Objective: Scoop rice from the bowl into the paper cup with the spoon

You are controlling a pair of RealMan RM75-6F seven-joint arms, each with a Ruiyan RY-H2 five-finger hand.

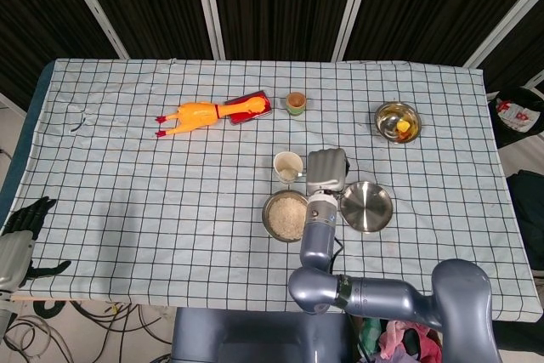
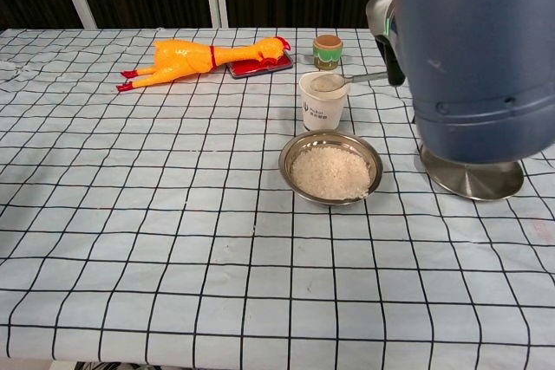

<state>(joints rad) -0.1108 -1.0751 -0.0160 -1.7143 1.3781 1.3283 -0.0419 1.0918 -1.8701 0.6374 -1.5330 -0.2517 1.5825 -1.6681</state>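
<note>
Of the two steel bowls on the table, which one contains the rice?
The steel bowl just in front of the paper cup, full of white rice. The far-right bowl holds small yellow and orange things instead.

Bright, even overhead light; both my views sharp.
My right arm [image 2: 473, 49] looms close; soft shadows under the bowl [image 2: 330, 168].

Your right arm [image 2: 473, 49] fills the chest view's upper right and hides the right hand [image 1: 326, 169]; its fingers on the spoon [image 2: 347, 81] can't be made out. The lid [image 2: 473, 178] shows only its front rim. Your left hand [image 1: 21, 227] is cut by the head view's left edge.
</note>
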